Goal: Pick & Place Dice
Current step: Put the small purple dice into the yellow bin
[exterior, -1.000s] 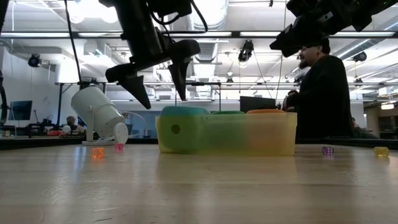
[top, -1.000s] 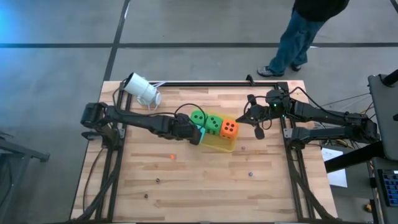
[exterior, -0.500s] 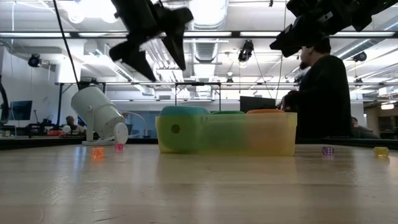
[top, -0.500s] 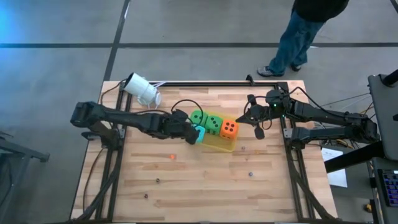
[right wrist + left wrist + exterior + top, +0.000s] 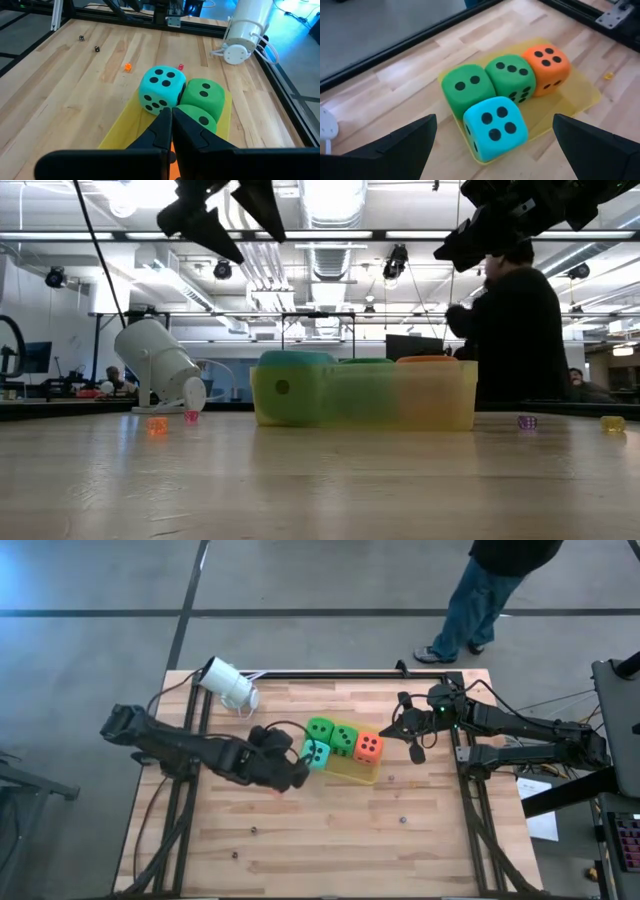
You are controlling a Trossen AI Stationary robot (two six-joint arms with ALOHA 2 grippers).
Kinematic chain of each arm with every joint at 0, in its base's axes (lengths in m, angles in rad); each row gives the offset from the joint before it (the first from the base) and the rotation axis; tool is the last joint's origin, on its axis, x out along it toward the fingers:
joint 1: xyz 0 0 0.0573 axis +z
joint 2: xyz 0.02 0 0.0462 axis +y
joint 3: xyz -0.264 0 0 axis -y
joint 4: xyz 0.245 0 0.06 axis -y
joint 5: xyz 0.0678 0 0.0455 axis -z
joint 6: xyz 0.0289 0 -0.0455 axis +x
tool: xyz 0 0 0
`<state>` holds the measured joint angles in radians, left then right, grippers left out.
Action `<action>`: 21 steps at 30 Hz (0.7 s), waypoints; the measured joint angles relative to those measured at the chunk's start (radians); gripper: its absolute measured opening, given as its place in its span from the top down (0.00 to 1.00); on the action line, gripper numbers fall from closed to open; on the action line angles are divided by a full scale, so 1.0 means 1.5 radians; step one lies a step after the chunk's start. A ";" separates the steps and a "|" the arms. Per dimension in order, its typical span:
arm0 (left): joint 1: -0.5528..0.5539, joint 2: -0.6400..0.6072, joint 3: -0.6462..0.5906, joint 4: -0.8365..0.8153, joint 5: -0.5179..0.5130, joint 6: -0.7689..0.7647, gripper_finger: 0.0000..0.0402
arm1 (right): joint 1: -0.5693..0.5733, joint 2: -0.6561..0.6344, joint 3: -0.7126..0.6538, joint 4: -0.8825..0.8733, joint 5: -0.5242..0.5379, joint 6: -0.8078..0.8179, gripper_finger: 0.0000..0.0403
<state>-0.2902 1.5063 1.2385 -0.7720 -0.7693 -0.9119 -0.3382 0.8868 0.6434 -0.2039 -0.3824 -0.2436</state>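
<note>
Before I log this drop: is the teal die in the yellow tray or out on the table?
In. The teal die sits on the yellow tray beside a green die, free of the open left pincer.

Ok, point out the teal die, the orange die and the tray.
teal die (image 5: 496, 121), left wrist view, top face with four pips
orange die (image 5: 368, 747), high view, top face
tray (image 5: 580, 95), left wrist view, bare yellow floor

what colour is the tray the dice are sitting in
Translucent yellow. The tray shows best in the left wrist view, under the four dice.
</note>
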 joint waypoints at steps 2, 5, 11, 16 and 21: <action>-0.013 0.000 0.000 -0.008 -0.007 0.000 0.00 | 0.000 0.000 0.000 0.000 0.000 0.000 0.98; -0.029 0.000 0.000 -0.009 -0.011 0.000 0.00 | 0.000 0.000 0.000 0.000 0.000 0.000 0.98; -0.044 0.000 0.000 -0.009 -0.011 0.003 0.00 | 0.000 0.000 0.000 0.000 0.000 0.000 0.98; -0.043 0.000 0.000 -0.009 -0.011 0.014 0.00 | 0.000 0.000 0.000 0.000 0.000 0.000 0.98; -0.044 0.000 0.000 -0.010 -0.011 0.017 0.00 | 0.000 0.000 0.000 0.000 0.000 0.000 0.98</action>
<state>-0.3557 1.5063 1.2381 -0.7864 -0.7860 -0.8864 -0.3382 0.8871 0.6434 -0.2039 -0.3824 -0.2436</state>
